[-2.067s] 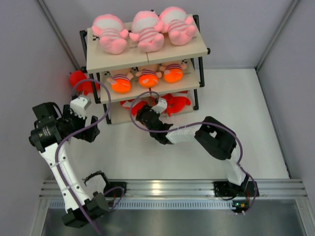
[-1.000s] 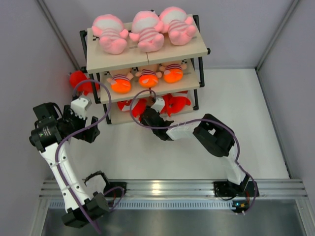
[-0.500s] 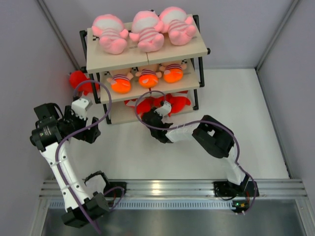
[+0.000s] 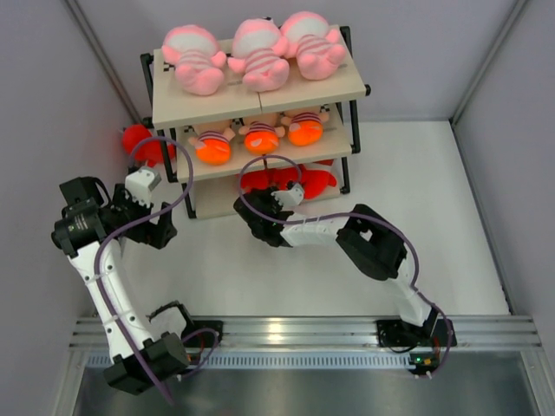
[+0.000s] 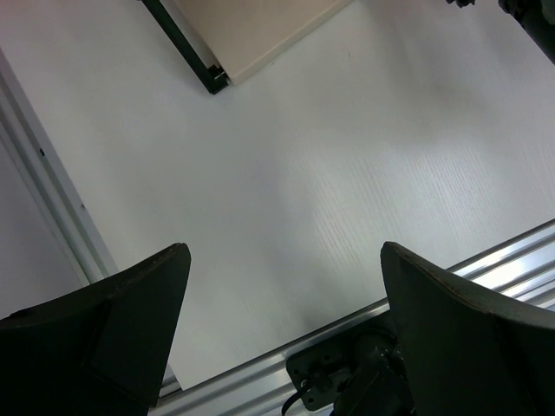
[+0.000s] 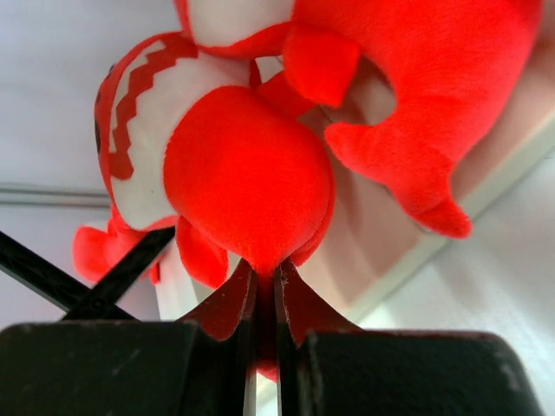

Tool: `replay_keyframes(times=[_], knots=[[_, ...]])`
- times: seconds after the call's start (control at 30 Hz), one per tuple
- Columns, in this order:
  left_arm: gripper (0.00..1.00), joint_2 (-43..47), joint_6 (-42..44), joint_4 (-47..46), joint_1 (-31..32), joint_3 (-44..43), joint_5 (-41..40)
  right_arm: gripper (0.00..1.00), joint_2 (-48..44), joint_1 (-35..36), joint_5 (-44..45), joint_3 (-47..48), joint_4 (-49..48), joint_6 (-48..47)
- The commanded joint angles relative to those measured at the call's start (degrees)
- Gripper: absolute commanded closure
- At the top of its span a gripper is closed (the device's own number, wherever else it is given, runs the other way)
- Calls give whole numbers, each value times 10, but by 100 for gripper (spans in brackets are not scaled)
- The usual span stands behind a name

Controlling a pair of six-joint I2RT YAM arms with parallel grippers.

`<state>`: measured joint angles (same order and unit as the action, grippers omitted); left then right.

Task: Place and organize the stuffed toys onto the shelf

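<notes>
The shelf (image 4: pixel 251 104) stands at the back of the table. Three pale-pink striped stuffed toys (image 4: pixel 260 52) lie on its top board, and three small dolls with orange heads (image 4: pixel 260 137) sit on the middle board. Two red sharks lie on the bottom board. My right gripper (image 4: pixel 282 198) is shut on the left shark (image 6: pixel 247 182), pinching a fold of its plush between the fingertips (image 6: pixel 232 299). The other shark (image 6: pixel 434 78) lies just beyond it. My left gripper (image 4: pixel 143 186) hangs open and empty left of the shelf, over bare table (image 5: pixel 329 156).
Another red toy (image 4: pixel 134 139) lies on the table behind the shelf's left post. A corner of the shelf's bottom board (image 5: pixel 251 26) shows in the left wrist view. White walls close in both sides, and an aluminium rail (image 4: pixel 295 329) runs along the near edge.
My right gripper has closed on the left shark and shifted it a little to the right on the bottom board. The left arm has barely moved.
</notes>
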<state>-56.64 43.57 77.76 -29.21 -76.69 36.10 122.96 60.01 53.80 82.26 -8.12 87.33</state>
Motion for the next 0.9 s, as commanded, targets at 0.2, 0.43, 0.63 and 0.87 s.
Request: replay_keyframes(times=[0.2, 0.43, 0.63, 0.87], knots=[[3, -15, 15, 0, -1, -19, 14, 100, 49, 3, 55, 94, 66, 33], [4, -14, 14, 1, -1, -20, 22, 91, 48, 5, 21, 60, -5, -18], [4, -10, 16, 0, -1, -13, 15, 51, 31, 9, 10, 38, -32, -44], [4, -6, 3, -27, -1, 14, -18, 42, -17, 18, 8, -13, -80, -98]])
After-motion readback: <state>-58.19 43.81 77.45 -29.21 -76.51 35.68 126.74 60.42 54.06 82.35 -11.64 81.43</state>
